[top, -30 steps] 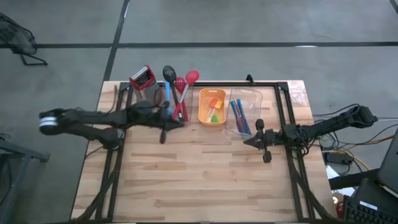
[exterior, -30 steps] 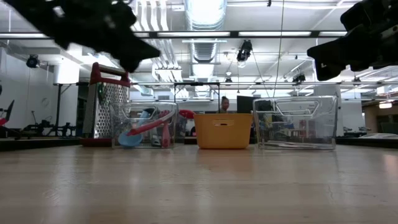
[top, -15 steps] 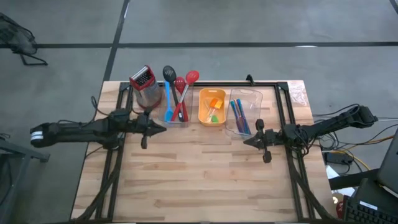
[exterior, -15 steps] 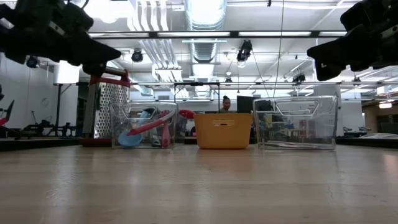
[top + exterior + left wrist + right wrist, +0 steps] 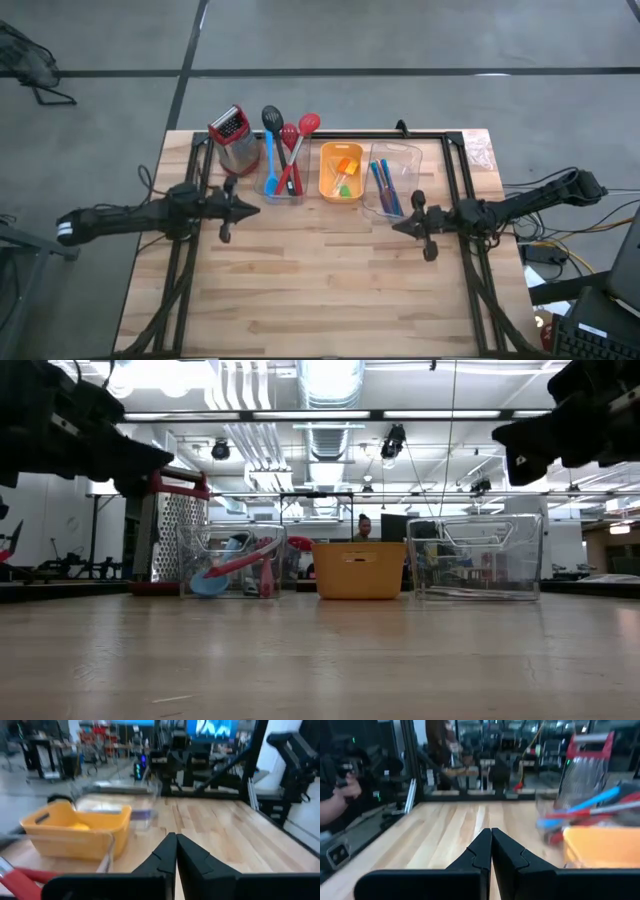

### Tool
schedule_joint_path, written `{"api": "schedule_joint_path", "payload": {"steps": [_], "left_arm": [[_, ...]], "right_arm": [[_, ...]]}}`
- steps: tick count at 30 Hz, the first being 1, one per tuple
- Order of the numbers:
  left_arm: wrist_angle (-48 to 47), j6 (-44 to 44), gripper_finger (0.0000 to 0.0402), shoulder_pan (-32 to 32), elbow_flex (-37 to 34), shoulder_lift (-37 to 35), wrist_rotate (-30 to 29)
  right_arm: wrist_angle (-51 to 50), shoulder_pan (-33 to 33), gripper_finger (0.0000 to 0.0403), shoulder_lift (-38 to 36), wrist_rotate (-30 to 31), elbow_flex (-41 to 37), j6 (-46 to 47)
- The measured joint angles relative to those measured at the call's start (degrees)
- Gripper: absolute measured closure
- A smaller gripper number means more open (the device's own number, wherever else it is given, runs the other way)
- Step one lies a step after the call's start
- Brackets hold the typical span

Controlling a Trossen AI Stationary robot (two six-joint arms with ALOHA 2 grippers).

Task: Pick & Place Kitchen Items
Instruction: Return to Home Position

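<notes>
The spoons (image 5: pixel 285 150), one black, two red and one blue-handled, stand leaning, the blue one bowl-down and the others bowl-up, in a clear bin (image 5: pixel 283 192) at about 11 o'clock from the middle of the table (image 5: pixel 330 290). Just beside that bin, on its 3 o'clock side and at the table's 12 o'clock, is a yellow bin (image 5: pixel 326 172). It holds an orange piece (image 5: pixel 346 166) and a smaller yellow-green piece (image 5: pixel 345 187). On the 3 o'clock side of the yellow bin, a second clear bin (image 5: pixel 411 165) holds the blue-handled cutlery (image 5: pixel 381 186), which lies lengthwise. A steel grater (image 5: pixel 231 128) with a red handle stands on the 9 o'clock side of the spoon bin. All of these are lined up along the table's far edge. The left gripper (image 5: pixel 254 209) hovers above the wood at about 10 o'clock from the table's middle, near the spoon bin's near corner but apart from it. Its wrist camera shows its two fingers pressed together with nothing between them. The right gripper (image 5: pixel 396 228) hangs at about 2 o'clock, near the front of the cutlery bin. Its fingers also meet on nothing. Both grippers point inward toward each other and are well apart.
</notes>
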Motion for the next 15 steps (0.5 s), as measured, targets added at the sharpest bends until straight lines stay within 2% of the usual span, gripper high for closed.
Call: {"api": "schedule_joint_path", "payload": {"steps": [4,8,15], "left_arm": [[-0.5,0.0,0.0394,0.0,0.0,-4.0,-0.4],[-3.7,0.2,0.0397,0.0,0.1,-8.5,-0.4],[-14.9,1.4,0.0383,0.0,0.3,-15.0,-0.6]], "right_arm": [[4.3,-0.1,0.0394,-1.3,-0.3,0.0,-2.7],[4.4,0.0,0.0394,-5.0,-0.7,0.0,-4.1],[-5.7,0.0,0.0394,-13.9,-0.7,0.0,-3.2]]}}
